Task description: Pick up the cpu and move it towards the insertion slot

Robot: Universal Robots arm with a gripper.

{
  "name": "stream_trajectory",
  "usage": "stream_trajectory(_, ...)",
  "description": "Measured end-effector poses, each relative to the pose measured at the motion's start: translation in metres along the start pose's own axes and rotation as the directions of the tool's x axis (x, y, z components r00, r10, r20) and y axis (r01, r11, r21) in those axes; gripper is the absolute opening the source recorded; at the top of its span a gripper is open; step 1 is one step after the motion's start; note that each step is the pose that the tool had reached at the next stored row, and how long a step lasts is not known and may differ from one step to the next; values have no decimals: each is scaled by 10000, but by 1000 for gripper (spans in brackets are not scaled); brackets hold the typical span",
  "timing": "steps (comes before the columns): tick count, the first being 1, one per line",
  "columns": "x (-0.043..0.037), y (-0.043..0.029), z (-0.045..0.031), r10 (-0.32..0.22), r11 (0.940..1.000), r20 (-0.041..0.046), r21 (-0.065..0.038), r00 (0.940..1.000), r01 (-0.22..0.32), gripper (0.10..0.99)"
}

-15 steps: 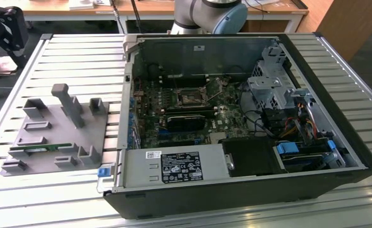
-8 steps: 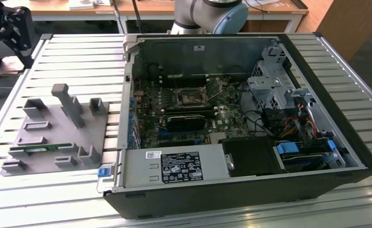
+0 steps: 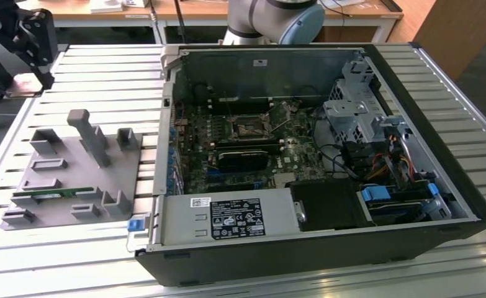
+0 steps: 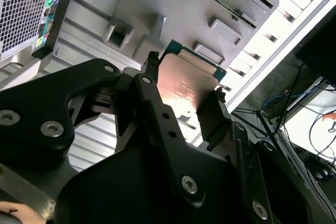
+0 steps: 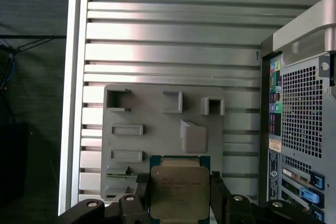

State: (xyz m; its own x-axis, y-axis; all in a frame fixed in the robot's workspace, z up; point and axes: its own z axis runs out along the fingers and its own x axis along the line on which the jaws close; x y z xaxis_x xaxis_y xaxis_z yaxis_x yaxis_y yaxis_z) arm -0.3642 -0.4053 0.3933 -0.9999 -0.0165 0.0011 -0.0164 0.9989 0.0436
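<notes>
Two black fingers (image 5: 217, 192) of the gripper (image 5: 179, 200) were clamped on opposite edges of the cpu (image 5: 178, 190), holding it flat above the gray tray (image 5: 157, 108), while the insertion slot (image 3: 249, 128) lay well apart, inside the open computer case (image 3: 267, 261) on the exterior view's right of that tray.

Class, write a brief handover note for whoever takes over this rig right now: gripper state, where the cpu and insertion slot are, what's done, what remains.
Gripper: fingers shut on the cpu by two opposite edges.
Cpu: over the grey holder plate, outside the computer case.
Insertion slot: inside the case.
Done: cpu grasped.
Left: carrying it to the slot.
</notes>
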Motion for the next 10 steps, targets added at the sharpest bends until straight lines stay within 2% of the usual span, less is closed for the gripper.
stream_trajectory(10, -166, -3, -1, 0, 10000, 0, 0, 10000, 0, 541)
